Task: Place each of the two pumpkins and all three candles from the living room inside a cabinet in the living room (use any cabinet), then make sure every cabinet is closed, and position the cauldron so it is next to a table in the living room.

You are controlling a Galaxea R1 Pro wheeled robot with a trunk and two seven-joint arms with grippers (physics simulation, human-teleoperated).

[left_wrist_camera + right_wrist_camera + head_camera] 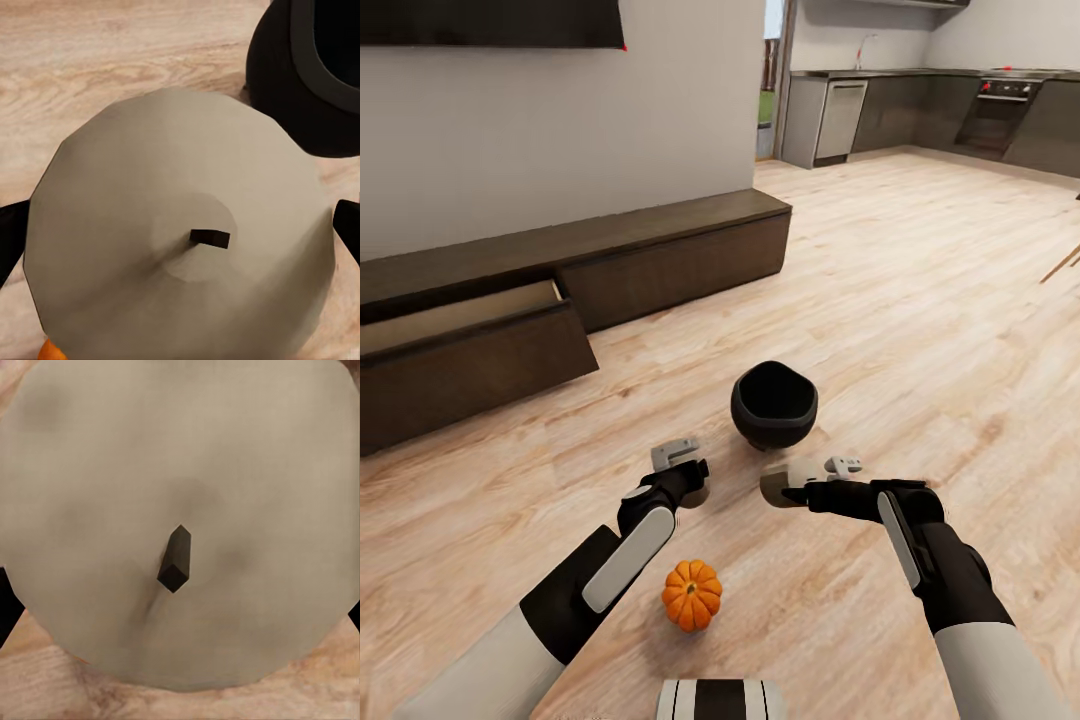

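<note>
Head view: nearest me, 1 pumpkin (692, 594) is lying on the floor (920, 300) between my arms. I am pinching 1 candle in each gripper: the left gripper (682, 478) around the left candle (180, 225), the right gripper (805, 483) around the right candle (180, 525). Both look stiff, light and smooth, so I am judging a mid-side grip safest. Just beyond them the cauldron (774, 405) is sitting. Far left, the cabinet (660, 250) is showing 1 drawer (470, 360) pulled out.
</note>
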